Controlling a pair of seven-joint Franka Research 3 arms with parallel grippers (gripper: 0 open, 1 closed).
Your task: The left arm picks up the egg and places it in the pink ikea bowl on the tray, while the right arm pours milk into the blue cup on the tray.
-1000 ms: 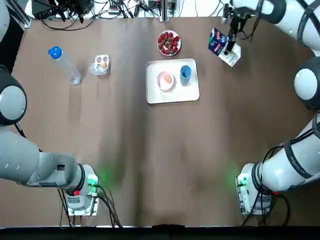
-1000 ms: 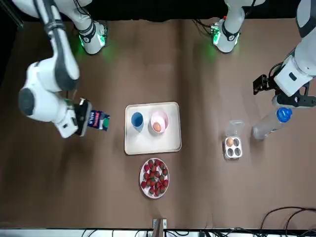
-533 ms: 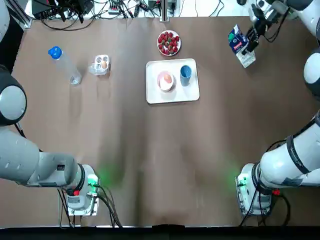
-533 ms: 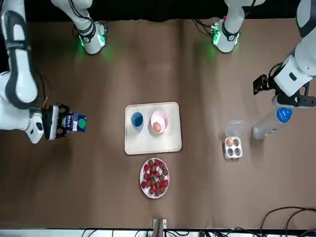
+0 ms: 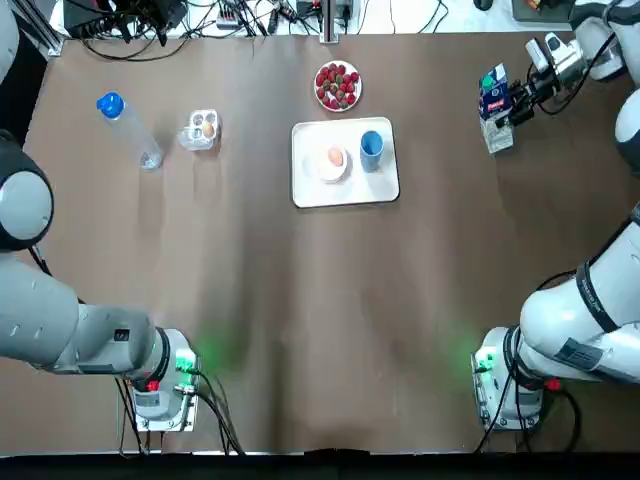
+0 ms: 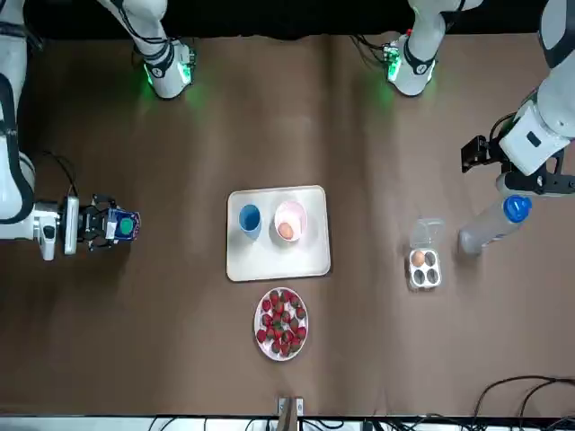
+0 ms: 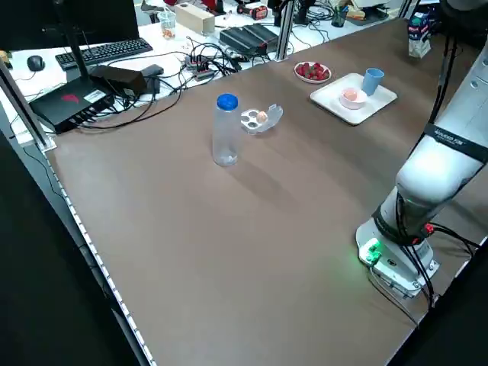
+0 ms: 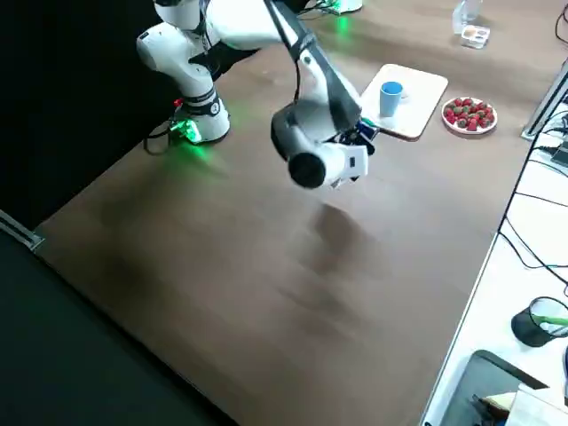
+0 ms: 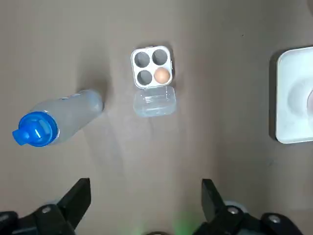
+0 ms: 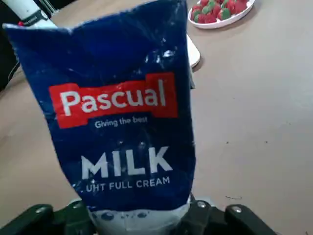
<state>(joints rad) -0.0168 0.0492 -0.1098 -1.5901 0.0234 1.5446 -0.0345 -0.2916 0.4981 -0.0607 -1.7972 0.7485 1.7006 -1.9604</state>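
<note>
Fingers of the right gripper (image 5: 512, 103) are clamped on the upright milk carton (image 5: 492, 100), far right; the blue cup (image 5: 371, 146) is seen well left of it. The left gripper (image 9: 145, 188) is held with fingers apart, the egg (image 5: 336, 157) lodged in the pink bowl (image 5: 326, 168).

Top and front cameras face oppositely, sharing the brown bench (image 5: 300, 300) and white rectangular tray (image 5: 345, 193); side cameras look diagonally; wrist cameras sit close.
</note>
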